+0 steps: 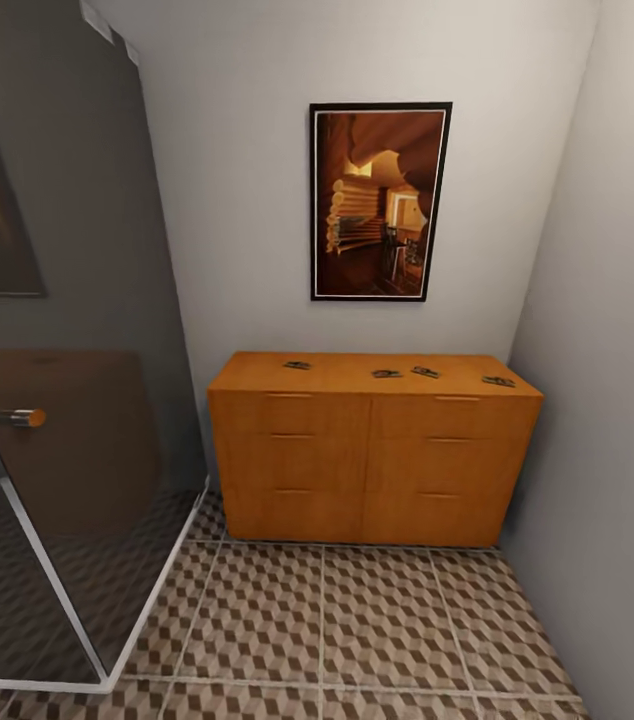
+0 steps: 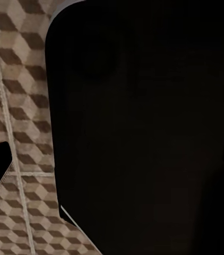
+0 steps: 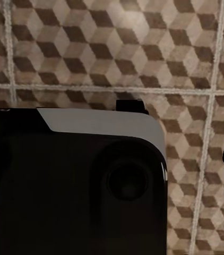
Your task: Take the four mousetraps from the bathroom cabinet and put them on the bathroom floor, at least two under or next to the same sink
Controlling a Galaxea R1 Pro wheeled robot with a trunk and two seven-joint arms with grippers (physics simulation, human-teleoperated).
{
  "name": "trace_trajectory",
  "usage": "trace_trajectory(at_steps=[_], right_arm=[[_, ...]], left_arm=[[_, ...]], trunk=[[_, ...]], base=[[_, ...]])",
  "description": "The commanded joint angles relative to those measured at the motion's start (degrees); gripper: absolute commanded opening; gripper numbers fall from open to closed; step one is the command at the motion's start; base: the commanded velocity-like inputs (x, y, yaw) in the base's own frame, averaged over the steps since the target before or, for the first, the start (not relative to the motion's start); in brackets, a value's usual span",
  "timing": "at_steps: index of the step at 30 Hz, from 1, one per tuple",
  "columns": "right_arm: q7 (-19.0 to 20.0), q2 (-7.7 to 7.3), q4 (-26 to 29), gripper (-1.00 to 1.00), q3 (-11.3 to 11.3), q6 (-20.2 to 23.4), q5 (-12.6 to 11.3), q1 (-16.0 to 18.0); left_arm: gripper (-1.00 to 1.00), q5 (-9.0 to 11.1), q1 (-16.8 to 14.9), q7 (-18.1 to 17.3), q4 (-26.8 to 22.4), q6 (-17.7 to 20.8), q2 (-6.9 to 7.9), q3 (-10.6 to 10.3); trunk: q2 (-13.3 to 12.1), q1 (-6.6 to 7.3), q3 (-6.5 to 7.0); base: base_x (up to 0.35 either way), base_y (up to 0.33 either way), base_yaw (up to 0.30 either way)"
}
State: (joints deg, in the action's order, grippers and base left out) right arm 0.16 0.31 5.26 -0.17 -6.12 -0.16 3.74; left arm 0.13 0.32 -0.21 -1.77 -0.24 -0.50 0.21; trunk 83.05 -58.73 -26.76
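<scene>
You're facing the cabinet (image 1: 372,455), which sits against the back wall under the framed picture (image 1: 380,201). All four mousetraps lie flat on the cabinet top, none on the floor yet. First trap (image 1: 297,365) is toward the top's left end, second trap (image 1: 387,374) and third trap (image 1: 425,372) are close together right of centre, and fourth trap (image 1: 499,381) is near the right end, by the side wall. They're spread along the top, so you'll likely need more than one reach, prob. one per trap.

The bathroom floor (image 1: 357,630) runs from the cabinet base toward you, w/ open tile between you and the cabinet. A glass shower screen (image 1: 67,480) stands left of the cabinet, its handle (image 1: 23,418) facing out; mind it on approach.

Both wrist cams look down at floor tile past a dark body part of the robot (image 2: 144,133), which blocks most of each pic. So I judge the arms hang low and tucked, not reaching. A small black tip (image 3: 131,103) shows at the edge of that dark body part; can't say what it is. Left claw and right claw: can't tell if wide or narrow.

Trap wire parts are too small to make out from here. No sink is visible from this spot, so where the traps should end up is unclear.
</scene>
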Motion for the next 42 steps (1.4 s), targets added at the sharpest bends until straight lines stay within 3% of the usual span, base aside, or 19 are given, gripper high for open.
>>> trace_trajectory(at_steps=[1,16,42], right_arm=[[0.02,0.01,-0.07,1.00,-0.04,-0.20,-0.02,0.04],[0.02,0.04,-0.07,1.00,0.00,-0.20,-0.02,0.04],[0.01,-0.12,-0.16,1.00,0.06,-0.20,0.16,0.04]], left_arm=[[1.00,0.02,0.03,-0.03,-0.10,-0.02,-0.01,0.01],[1.00,-0.04,0.03,-0.05,-0.09,-0.02,0.02,-0.03],[1.00,0.04,0.03,0.03,-0.14,-0.02,0.06,0.03]], trunk=[[0.02,0.00,-0.03],[0.02,0.00,0.23],[0.02,0.00,0.24]], base=[[0.000,0.000,-0.284],[0.025,0.000,-0.248],[0.270,0.000,-0.013]])
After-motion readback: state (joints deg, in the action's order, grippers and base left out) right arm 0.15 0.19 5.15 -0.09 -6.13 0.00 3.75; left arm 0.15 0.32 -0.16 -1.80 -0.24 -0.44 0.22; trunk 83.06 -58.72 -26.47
